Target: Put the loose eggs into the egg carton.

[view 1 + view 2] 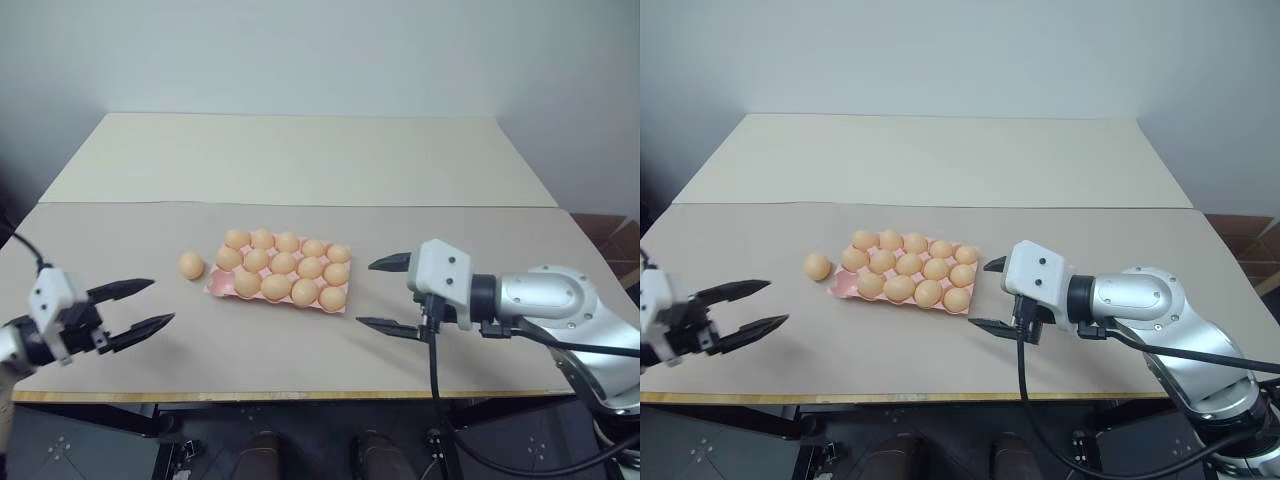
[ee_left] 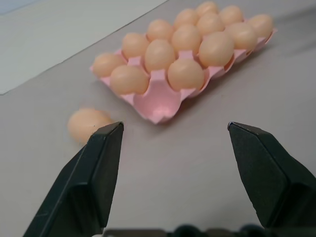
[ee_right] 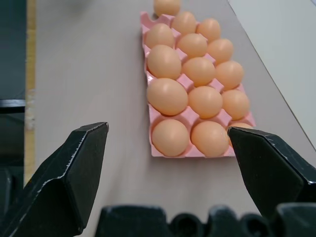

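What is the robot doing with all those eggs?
The robot is filling a flat pink egg carton on the beige table with small pale orange-tan eggs. Fourteen cups hold eggs, and one corner cup is bare. One loose egg lies on the table just beside the carton, on the robot's left. The left gripper and the right gripper both hang open on either side of the carton, holding nothing.
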### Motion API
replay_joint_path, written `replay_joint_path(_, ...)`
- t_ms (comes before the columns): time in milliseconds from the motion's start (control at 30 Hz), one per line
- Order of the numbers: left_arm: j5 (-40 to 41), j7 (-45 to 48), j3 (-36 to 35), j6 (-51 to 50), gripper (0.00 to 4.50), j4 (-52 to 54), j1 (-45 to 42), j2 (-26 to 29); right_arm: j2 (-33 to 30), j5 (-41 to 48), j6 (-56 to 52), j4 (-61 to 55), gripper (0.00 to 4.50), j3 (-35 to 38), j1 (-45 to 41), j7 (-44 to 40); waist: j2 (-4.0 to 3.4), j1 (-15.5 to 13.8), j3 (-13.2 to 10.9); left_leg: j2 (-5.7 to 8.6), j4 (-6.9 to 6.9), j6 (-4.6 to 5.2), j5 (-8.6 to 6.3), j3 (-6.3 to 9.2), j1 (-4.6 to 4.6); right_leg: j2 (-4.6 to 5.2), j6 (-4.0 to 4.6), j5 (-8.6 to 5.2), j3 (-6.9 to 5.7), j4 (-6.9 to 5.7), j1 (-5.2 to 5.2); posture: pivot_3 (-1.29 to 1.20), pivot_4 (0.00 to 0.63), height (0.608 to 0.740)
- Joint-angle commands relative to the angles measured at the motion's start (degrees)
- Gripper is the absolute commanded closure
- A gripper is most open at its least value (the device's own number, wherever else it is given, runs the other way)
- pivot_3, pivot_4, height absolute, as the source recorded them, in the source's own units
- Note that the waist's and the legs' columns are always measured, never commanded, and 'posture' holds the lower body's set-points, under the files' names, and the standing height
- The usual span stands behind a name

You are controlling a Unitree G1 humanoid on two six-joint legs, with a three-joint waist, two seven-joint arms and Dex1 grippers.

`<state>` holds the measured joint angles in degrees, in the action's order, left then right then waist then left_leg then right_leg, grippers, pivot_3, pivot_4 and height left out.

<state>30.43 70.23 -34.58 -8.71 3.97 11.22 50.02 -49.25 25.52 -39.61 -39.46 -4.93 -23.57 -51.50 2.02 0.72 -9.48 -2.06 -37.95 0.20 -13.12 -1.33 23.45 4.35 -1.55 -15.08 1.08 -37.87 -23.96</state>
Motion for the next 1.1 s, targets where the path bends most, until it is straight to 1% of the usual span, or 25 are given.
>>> replay_joint_path(33, 1.9, -1.0, -6.6, -2.0, 0.85, 4.1, 3.7, 0.7, -0.8, -0.5, 4.2, 1.1, 0.0, 1.0, -0.2, -2.1, 0.0, 0.0, 0.0, 0.0, 0.0, 0.0, 0.0, 0.0, -0.03, 0.0, 0.0, 0.0, 0.0, -0.01, 0.02, 0.0, 0.15, 0.74)
replay_joint_path(67, 1.8, -1.9, -7.7, -1.7, 0.5, 4.4, 4.4, 0.1, -0.6, -0.7, 4.7, 1.7, 0.0, 0.7, -0.4, -2.4, 0.0, 0.0, 0.0, 0.0, 0.0, 0.0, 0.0, -0.01, -0.04, 0.0, 0.0, 0.0, 0.0, -0.02, 0.03, 0.0, 0.15, 0.74)
replay_joint_path(133, 0.2, -5.3, -9.2, -0.4, 0.04, 4.8, 4.9, -1.3, -0.5, -1.5, 6.0, 2.9, 0.0, -0.1, -0.8, -3.1, 0.0, -0.1, 0.0, 0.01, 0.0, 0.0, 0.0, -0.08, -0.08, 0.0, 0.01, 0.0, -0.03, -0.03, 0.08, 0.0, 0.15, 0.74)
replay_joint_path(300, -1.4, -9.1, -10.1, -0.2, 0.04, 6.6, 6.5, -3.1, -0.1, -2.3, 7.0, 4.8, 0.0, -1.1, -1.9, -3.8, 0.0, 0.0, 0.0, 0.01, 0.0, -0.01, 0.0, -0.11, -0.23, 0.0, 0.01, 0.0, -0.04, 0.11, 0.3, 0.0, 0.15, 0.74)
replay_joint_path(433, -4.6, -14.8, -7.8, -0.1, 0.04, 5.6, 4.8, -4.0, -0.2, -3.1, 7.0, 5.2, 0.0, -1.7, -2.2, -3.9, 0.0, -0.1, 0.0, 0.0, 0.02, -0.01, -0.01, -0.08, -0.21, 0.0, 0.01, 0.0, -0.09, 0.14, 0.3, 0.0, 0.15, 0.74)
replay_joint_path(567, -7.6, -17.6, -2.9, 0.0, 0.04, 0.9, -0.3, -3.7, -0.2, -3.8, 5.9, 5.1, 0.0, -1.8, -2.2, -2.6, 0.0, -0.2, 0.0, 0.04, 0.02, -0.01, 0.0, -0.07, -0.33, 0.01, 0.01, 0.0, -0.14, 0.16, 0.49, 0.0, 0.15, 0.74)
replay_joint_path(733, -9.8, -20.1, 4.7, 0.9, 0.04, -8.5, -11.6, -4.9, 0.2, -3.9, 4.2, 4.4, 0.0, -1.5, -2.3, -0.9, 0.01, -0.2, 0.0, 0.04, 0.02, -0.01, 0.0, -0.02, -0.36, 0.0, 0.01, 0.01, -0.23, 0.23, 0.6, 0.0, 0.15, 0.74)
replay_joint_path(833, -10.7, -20.5, 8.9, 2.1, 0.04, -14.6, -18.5, -6.6, 0.1, -3.9, 3.3, 3.5, 0.0, -1.2, -2.0, 0.0, 0.01, -0.2, 0.0, 0.07, 0.03, -0.01, -0.01, -0.01, -0.32, 0.02, 0.01, 0.01, -0.23, 0.23, 0.58, 0.0, 0.15, 0.74)
replay_joint_path(1000, -12.3, -21.2, 13.9, 4.7, 0.04, -21.6, -26.5, -9.4, -0.5, -3.6, 1.4, 1.8, 0.0, 0.1, -0.9, 1.4, 0.02, -0.1, 0.0, 0.08, 0.02, -0.01, -0.01, 0.04, -0.27, 0.02, 0.0, 0.01, -0.27, 0.24, 0.57, 0.0, 0.15, 0.74)
replay_joint_path(1100, -12.7, -21.5, 15.8, 5.4, 0.04, -24.5, -30.2, -11.1, -0.6, -3.3, 0.0, 0.9, 0.0, 0.6, -0.6, 2.3, 0.03, -0.1, 0.0, 0.08, 0.02, -0.01, 0.0, 0.06, -0.28, 0.01, 0.0, 0.01, -0.28, 0.22, 0.57, 0.0, 0.15, 0.74)
